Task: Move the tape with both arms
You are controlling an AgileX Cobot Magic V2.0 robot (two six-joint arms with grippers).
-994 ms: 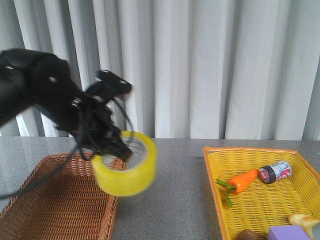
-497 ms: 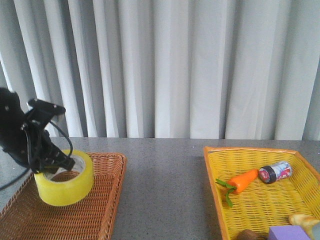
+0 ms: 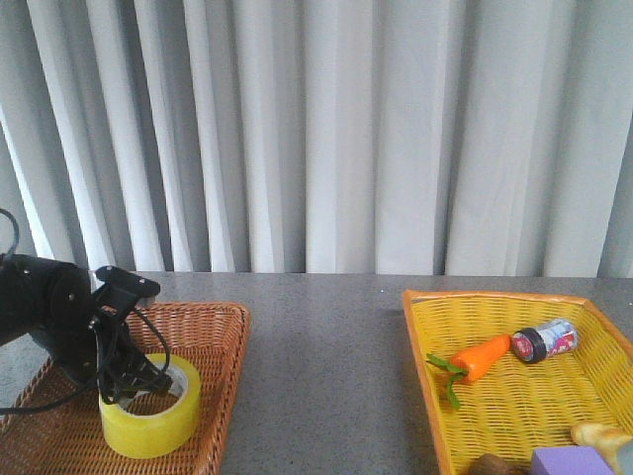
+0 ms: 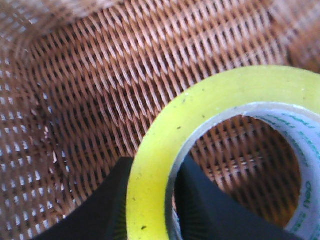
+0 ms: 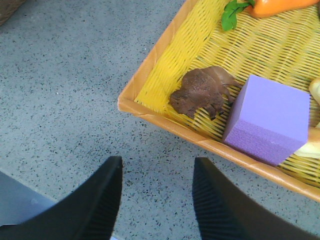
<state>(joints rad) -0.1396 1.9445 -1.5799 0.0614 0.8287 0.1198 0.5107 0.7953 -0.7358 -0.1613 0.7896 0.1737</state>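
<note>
Over the preceding second the left gripper [image 4: 152, 200] carried the tape [image 3: 150, 407] from mid-air down into the brown wicker basket [image 3: 213, 396]. Its jaws remained clamped across the roll's wall. The right gripper [image 5: 156, 200], jaws wide, hung empty above the table [image 5: 65, 85]. Release was judged the remaining step.

left arm [image 3: 59, 332] lowered | tape [image 3: 150, 408] moved from mid-air down into brown basket [image 3: 213, 327]

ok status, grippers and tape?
Left gripper shut on the tape, low in the brown wicker basket. Right gripper open, empty, over the table beside the yellow basket. Nothing in the way.
</note>
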